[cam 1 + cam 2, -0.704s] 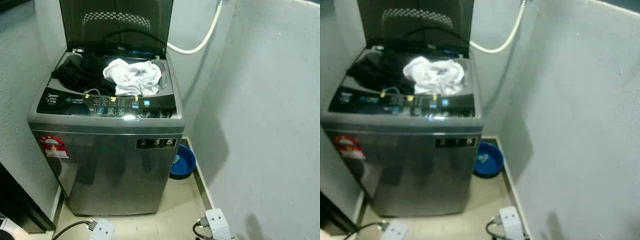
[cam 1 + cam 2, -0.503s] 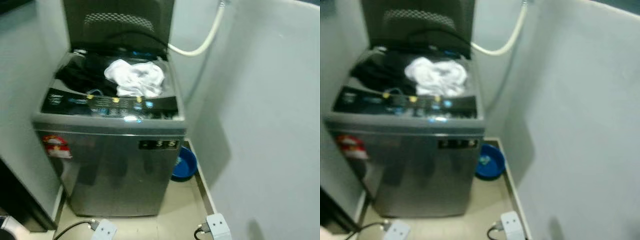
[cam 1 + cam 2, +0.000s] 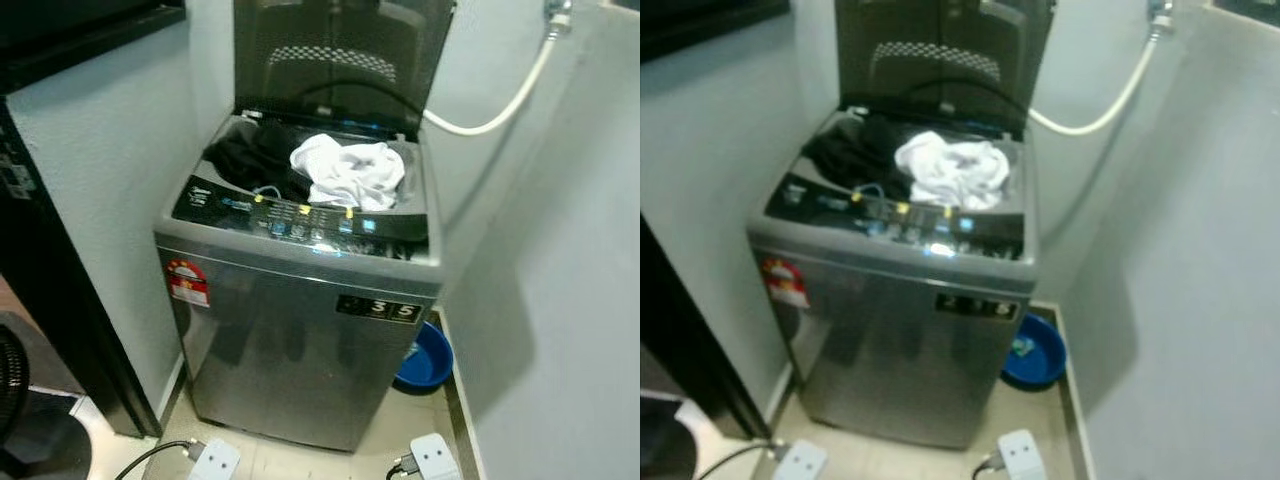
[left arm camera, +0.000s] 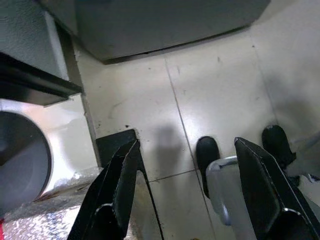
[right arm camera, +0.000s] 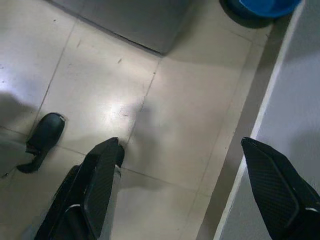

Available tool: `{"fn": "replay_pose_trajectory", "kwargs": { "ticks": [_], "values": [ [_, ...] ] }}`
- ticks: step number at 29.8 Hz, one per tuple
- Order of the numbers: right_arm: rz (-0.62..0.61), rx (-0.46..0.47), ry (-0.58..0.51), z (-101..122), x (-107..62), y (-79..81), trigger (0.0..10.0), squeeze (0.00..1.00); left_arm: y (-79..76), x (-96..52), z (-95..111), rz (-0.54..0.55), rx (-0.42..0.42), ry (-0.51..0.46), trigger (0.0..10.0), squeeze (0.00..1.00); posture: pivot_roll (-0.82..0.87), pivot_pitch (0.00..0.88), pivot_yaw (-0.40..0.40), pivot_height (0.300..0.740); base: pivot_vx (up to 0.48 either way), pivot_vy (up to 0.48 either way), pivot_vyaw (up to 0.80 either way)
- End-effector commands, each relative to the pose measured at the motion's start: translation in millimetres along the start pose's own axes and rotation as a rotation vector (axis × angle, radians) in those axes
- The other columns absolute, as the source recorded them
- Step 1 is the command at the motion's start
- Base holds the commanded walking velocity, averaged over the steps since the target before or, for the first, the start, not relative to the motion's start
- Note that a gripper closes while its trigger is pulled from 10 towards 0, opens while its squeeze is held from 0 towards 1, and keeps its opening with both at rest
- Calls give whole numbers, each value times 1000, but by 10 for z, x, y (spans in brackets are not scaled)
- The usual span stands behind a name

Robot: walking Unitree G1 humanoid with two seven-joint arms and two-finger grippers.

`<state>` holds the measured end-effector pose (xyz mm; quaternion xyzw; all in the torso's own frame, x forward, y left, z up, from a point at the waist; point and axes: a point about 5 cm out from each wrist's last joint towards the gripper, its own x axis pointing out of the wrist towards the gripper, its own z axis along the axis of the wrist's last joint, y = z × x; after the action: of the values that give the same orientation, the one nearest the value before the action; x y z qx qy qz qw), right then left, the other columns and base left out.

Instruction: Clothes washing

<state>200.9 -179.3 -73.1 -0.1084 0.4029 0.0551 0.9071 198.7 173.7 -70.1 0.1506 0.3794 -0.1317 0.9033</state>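
Top-loading washing machine [image 3: 300,350], lid raised, at frame centre.
White garment [image 3: 348,172] and what appears dark clothing [image 3: 255,160] lie in the tub, well apart from left gripper [image 4: 187,187] and right gripper [image 5: 192,192], both spread, empty, above floor tiles [image 5: 100,85].

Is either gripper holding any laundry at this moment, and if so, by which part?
Nothing is held. The left gripper and right gripper both hang open over the floor, while the white garment lies in the washing machine.
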Motion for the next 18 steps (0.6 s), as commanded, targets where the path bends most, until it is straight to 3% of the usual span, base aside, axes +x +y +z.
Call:
{"fn": "replay_pose_trajectory", "kwargs": {
  "ticks": [1, 18],
  "values": [
    [-2, -3, 18, -55, -14, -23, 10000, 0, -34, -16, -75, -6, 8, 25, 10000, 0, 34, 0, -49, 724, 0, 0, 769],
    [9, 2, -4, 1, 0, 11, 10000, 0, -45, -14, -86, -8, 17, 24, 10000, 0, 37, 0, -46, 724, 0, 0, 769]
  ]
}}
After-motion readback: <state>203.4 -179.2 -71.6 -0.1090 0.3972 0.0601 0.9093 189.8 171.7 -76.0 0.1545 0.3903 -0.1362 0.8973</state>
